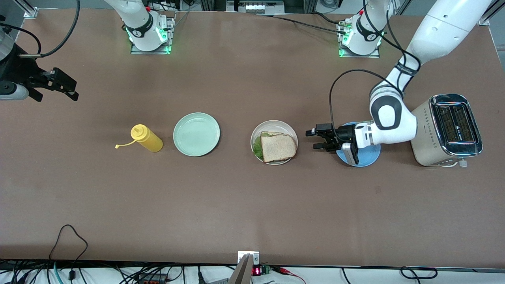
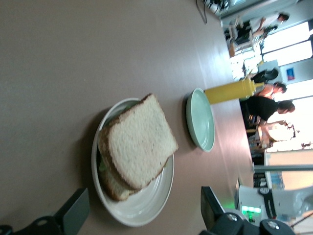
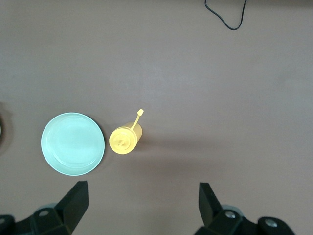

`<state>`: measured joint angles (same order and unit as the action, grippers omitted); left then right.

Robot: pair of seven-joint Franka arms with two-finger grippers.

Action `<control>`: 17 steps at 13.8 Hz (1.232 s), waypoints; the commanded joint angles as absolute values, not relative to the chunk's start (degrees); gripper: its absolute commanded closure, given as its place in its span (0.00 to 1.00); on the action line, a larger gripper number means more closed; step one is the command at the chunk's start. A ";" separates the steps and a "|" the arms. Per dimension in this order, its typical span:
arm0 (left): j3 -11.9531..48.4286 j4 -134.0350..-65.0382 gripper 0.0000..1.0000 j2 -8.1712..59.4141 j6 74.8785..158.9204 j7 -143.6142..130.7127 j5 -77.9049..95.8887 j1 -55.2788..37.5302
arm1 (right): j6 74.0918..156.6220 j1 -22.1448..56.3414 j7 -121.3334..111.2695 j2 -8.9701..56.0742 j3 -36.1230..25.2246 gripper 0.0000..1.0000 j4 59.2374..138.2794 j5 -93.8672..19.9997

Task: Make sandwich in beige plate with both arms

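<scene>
The left end effector is seen with its fingers spread apart and nothing between them. It is held low over the bench, just beside the beige plate on the side toward the left arm's end, and its wrist is over the blue plate. In the left wrist view the two dark fingers are seen framing the near rim of the beige plate without touching it.

The sandwich is found lying in the beige plate, near the middle of the bench. A light brown top slice is stacked on a lower slice, and the two are slightly offset. A crinkled green lettuce leaf is seen sticking out from between them on the side toward the right arm's end.

The right end effector is held high over the right arm's end of the bench, where that arm waits; its fingers are seen wide apart and empty. From its wrist view the mint plate and the yellow bottle are looked down on.

The mint plate is set beside the beige plate, toward the right arm's end, and the yellow bottle stands just beside it, with its cap strap trailing away from the plate. A toaster is placed near the blue plate at the left arm's end.
</scene>
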<state>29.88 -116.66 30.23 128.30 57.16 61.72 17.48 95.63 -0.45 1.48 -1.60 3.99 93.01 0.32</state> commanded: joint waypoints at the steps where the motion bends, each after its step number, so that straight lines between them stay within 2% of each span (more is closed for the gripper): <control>1: 29.88 -116.46 0.00 24.62 125.17 47.15 50.93 18.72 | 95.01 -0.88 2.37 -2.02 4.66 0.00 92.46 0.79; 6: 29.79 -110.50 0.00 21.27 114.90 31.59 31.42 19.86 | 95.10 -0.88 2.46 -2.02 4.83 0.00 92.55 0.88; 10: 30.32 -98.12 0.00 21.45 99.79 14.90 12.69 19.34 | 95.27 -0.79 2.99 -2.02 4.92 0.00 92.55 0.88; 16: 30.85 -82.03 0.00 21.18 80.10 7.56 -0.77 18.72 | 95.19 -0.79 2.99 -2.11 4.92 0.00 92.55 0.88; 17: 29.98 -81.31 0.00 19.70 79.29 7.56 -2.44 16.98 | 95.27 -0.79 2.99 -2.11 4.92 0.00 92.55 0.88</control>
<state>30.49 -85.14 20.63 83.03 9.05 1.21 19.09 95.63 -0.45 2.03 -1.65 4.31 93.00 0.32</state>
